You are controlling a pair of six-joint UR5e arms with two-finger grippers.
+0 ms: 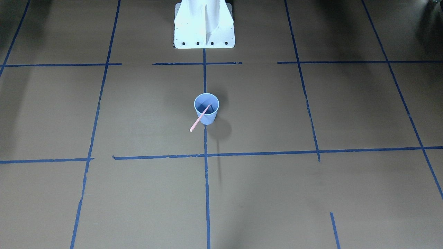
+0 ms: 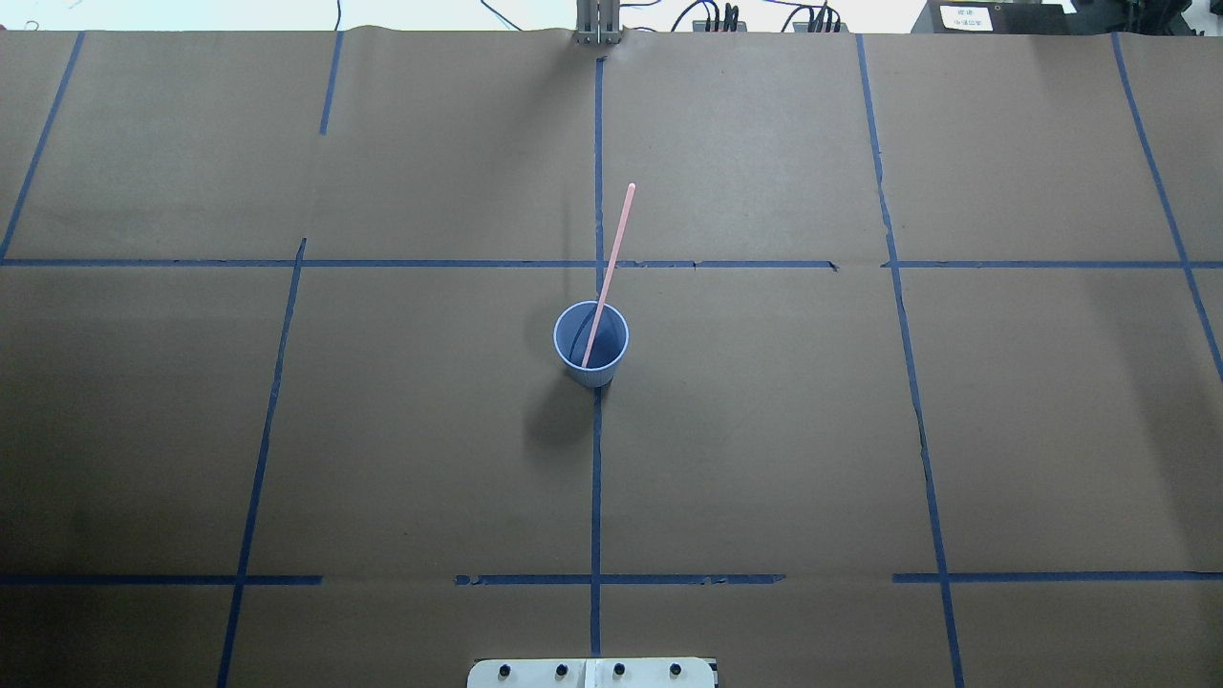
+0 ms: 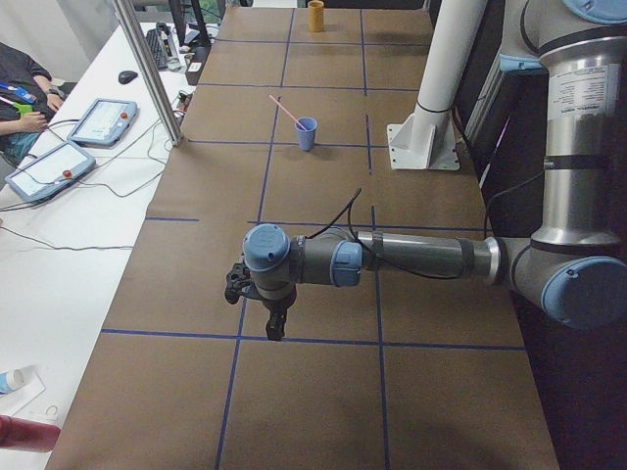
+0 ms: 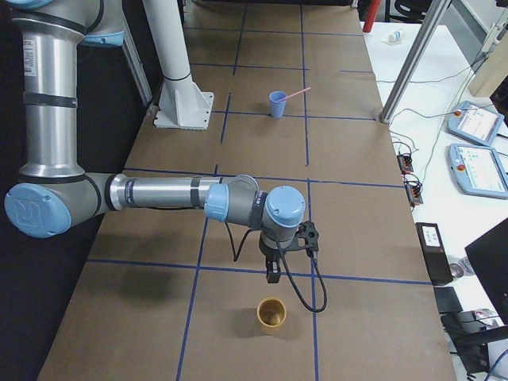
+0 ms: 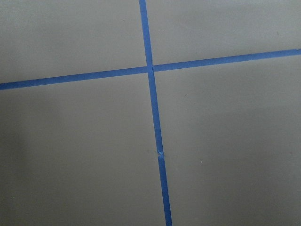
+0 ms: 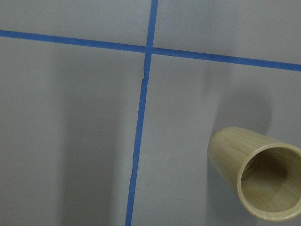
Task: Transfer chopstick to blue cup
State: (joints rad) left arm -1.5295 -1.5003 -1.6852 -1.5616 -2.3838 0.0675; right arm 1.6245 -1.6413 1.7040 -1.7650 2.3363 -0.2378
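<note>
The blue cup (image 1: 209, 119) stands upright at the table's middle, on the centre tape line; it also shows in the overhead view (image 2: 569, 336). The pale pink chopstick (image 1: 198, 120) stands in it, its lower end inside and its shaft leaning on the rim, and it sticks out away from the robot's base (image 2: 613, 244). My left gripper (image 3: 274, 331) hangs over bare table far from the cup, at the table's left end. My right gripper (image 4: 272, 275) hangs at the right end. Both show only in the side views, so I cannot tell whether they are open or shut.
A tan wooden cup (image 4: 271, 313) stands just beyond my right gripper and shows in the right wrist view (image 6: 259, 180). The white robot pedestal (image 1: 204, 24) stands behind the blue cup. Blue tape lines (image 5: 153, 117) cross the brown table. Tablets and cables lie off the far edge.
</note>
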